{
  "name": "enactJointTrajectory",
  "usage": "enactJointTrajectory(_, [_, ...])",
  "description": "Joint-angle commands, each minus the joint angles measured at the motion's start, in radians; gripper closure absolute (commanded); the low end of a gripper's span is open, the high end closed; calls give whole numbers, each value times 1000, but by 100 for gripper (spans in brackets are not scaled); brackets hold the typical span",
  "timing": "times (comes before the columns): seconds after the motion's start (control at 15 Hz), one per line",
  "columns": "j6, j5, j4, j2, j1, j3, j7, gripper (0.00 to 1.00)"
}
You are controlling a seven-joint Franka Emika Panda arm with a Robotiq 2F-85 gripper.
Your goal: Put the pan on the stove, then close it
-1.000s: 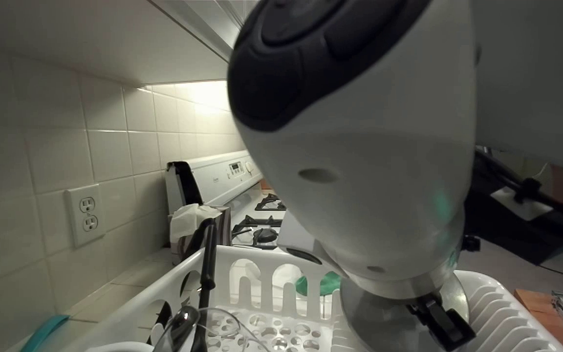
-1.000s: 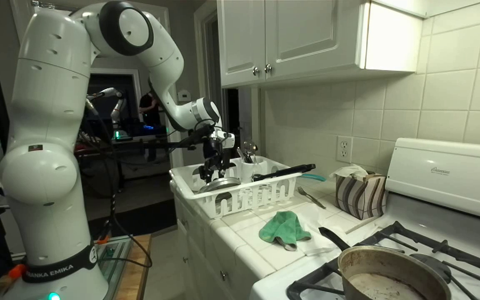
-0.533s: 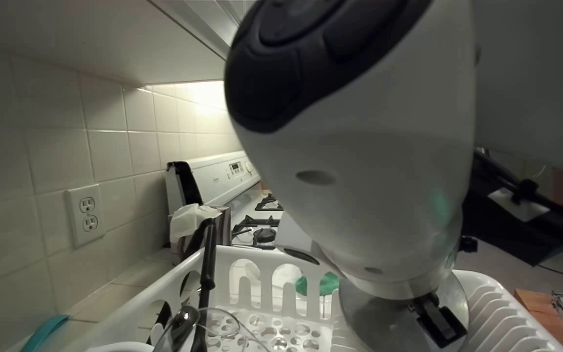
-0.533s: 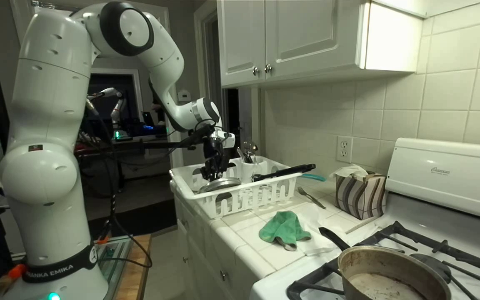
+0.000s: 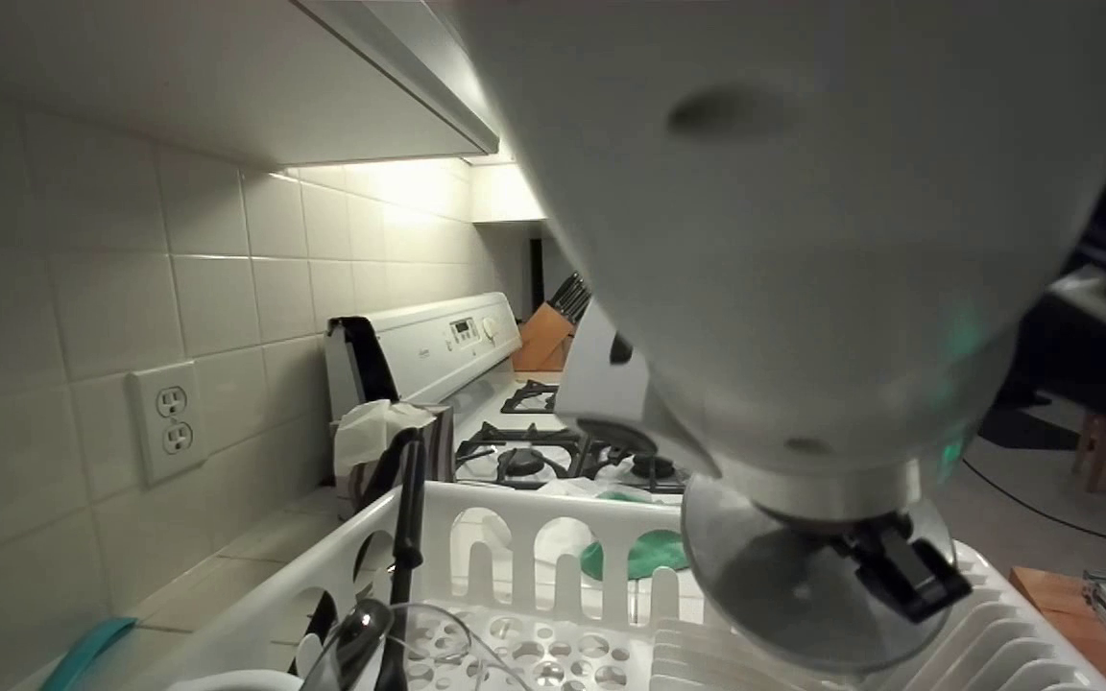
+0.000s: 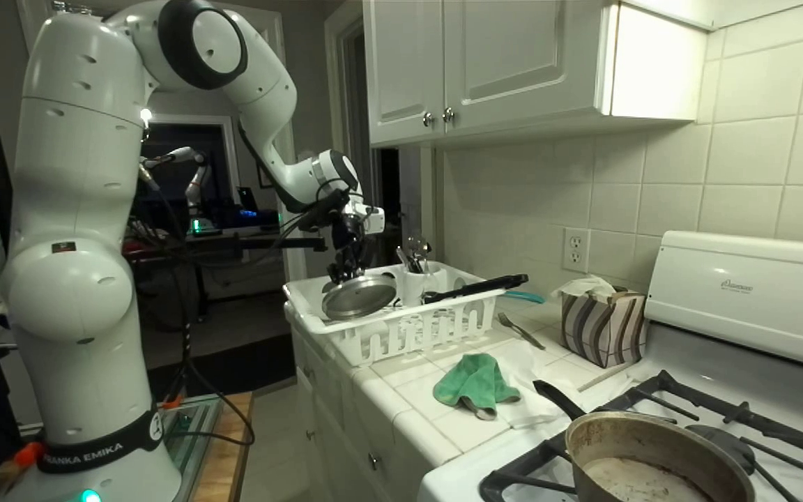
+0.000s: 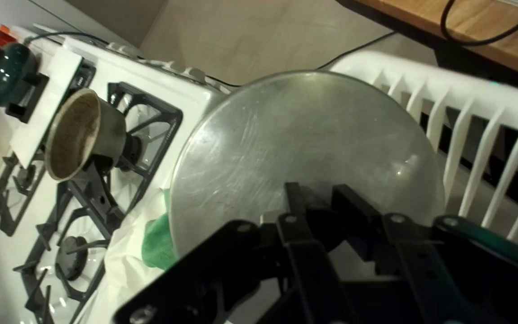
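The pan (image 6: 659, 460), an old metal pot with a dark handle, sits upright and uncovered on a grate of the white stove (image 6: 757, 279). The pan (image 7: 72, 135) and stove (image 7: 191, 90) also show in the wrist view. My gripper (image 7: 316, 190) is shut on the dark knob of a round, scratched metal lid (image 7: 286, 135). The knob is mostly hidden between the fingers. In both exterior views the lid (image 6: 358, 298) (image 5: 803, 605) hangs tilted at the dish rack, partly above its rim. The gripper (image 6: 349, 268) is behind the lid's upper edge.
The white dish rack (image 6: 408, 328) holds a long black-handled utensil (image 6: 478, 286) and a utensil cup. A green cloth (image 6: 478, 383), a fork (image 6: 520, 331) and a striped tissue box (image 6: 603, 324) lie between rack and stove. Cabinets (image 6: 513, 63) hang above. A green kettle (image 7: 9, 76) stands on the stove.
The jaws have closed on the lid's knob. The lid has risen off the rack floor, and its face shows more. The arm has moved up and a little back.
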Motion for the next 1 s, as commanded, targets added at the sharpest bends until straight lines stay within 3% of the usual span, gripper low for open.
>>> enactJointTrajectory(0.0, [-171,2,-16,-134,20,31,48,94])
enactJointTrajectory(0.07, [-175,8,-43,-173,10,38,65,94])
enactJointTrajectory(0.67, [472,13,-552,-632,-176,-51,141,94])
enactJointTrajectory(0.93, [660,-2,-733,-832,-151,-195,148,94])
